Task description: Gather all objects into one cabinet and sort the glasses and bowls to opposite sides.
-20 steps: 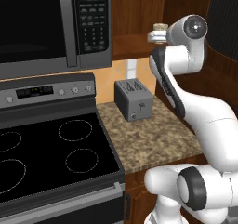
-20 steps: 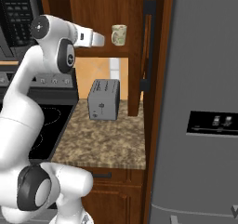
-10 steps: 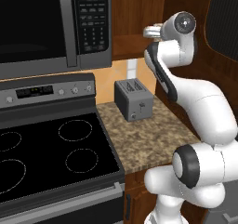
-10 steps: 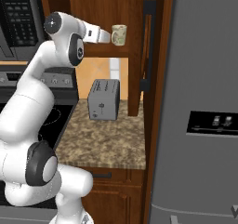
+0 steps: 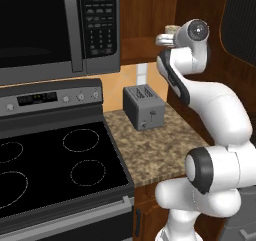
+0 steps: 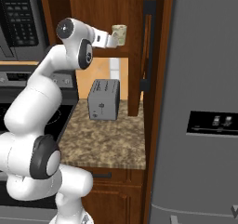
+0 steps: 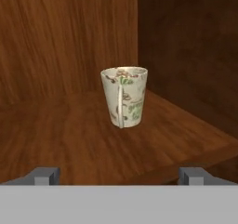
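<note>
The small speckled cream cup [image 7: 124, 96] is seen upright on the reddish-brown wooden cabinet shelf [image 7: 69, 144], near its back right corner. The fingers [image 7: 46, 175] are spread wide to either side, short of the cup and clear of it. Compared with a second ago, the gripper [image 6: 110, 40] has been brought closer to the cup, the arm swung toward the cabinet. A grasp is judged imminent, not yet made. The grey toaster [image 6: 103, 99] is unmoved on the speckled bench [image 6: 111, 141].

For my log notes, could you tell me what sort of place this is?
A home kitchen, by the look of it: a black microwave above a stove, a grey toaster on the stone counter, and wood cabinets.
</note>
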